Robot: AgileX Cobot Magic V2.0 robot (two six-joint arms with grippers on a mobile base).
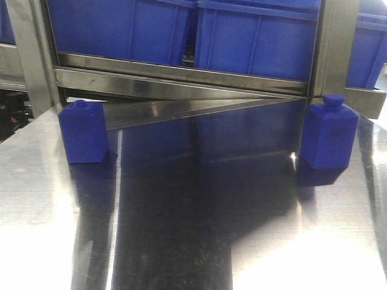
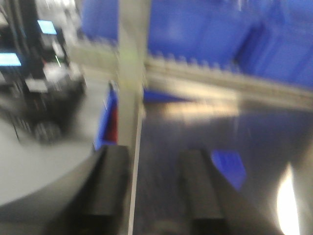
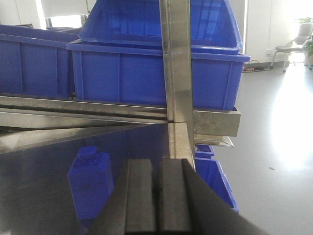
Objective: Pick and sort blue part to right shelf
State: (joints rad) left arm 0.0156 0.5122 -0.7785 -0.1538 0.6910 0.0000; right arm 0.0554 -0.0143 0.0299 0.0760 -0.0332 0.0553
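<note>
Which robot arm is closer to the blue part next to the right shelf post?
Right. The right end effector sits just right of that blue part. The left end effector is over by the left post, far from it.

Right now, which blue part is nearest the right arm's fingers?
The right-hand blue part beside the shelf post: right wrist view shows it left of the right fingers. The left-hand one isn't there.

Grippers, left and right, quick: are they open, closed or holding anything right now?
Left gripper: open, empty, though the view is blurred.
Right gripper: closed, holding nothing.
</note>
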